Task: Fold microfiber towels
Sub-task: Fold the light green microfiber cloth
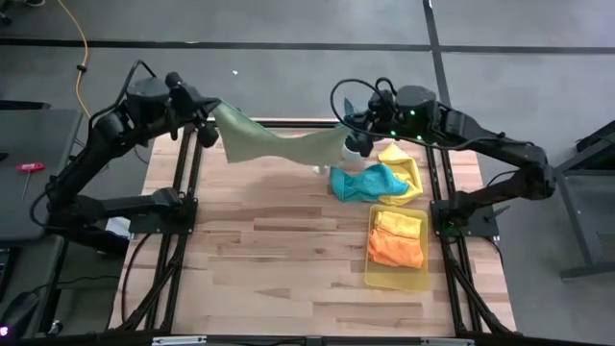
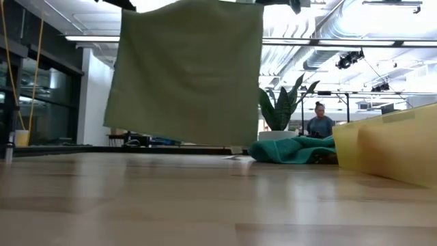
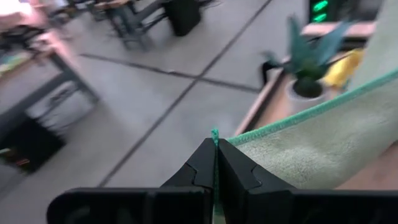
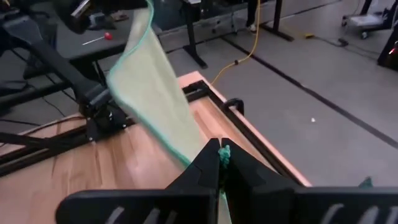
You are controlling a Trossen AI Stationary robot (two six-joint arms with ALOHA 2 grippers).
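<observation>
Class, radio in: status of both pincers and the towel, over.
Left pincer and right pincer shut on pale green towel corners. Towel stretched above table. Teal towel beneath right end.

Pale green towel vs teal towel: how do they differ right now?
The pale green towel hangs spread in the air, one corner pinched in the left gripper and another in the right gripper; the teal towel lies crumpled on the table, with no gripper on it. The pale green one hangs flat as a sheet; the teal one is bunched into a heap. Both are unfolded soft cloths.
</observation>
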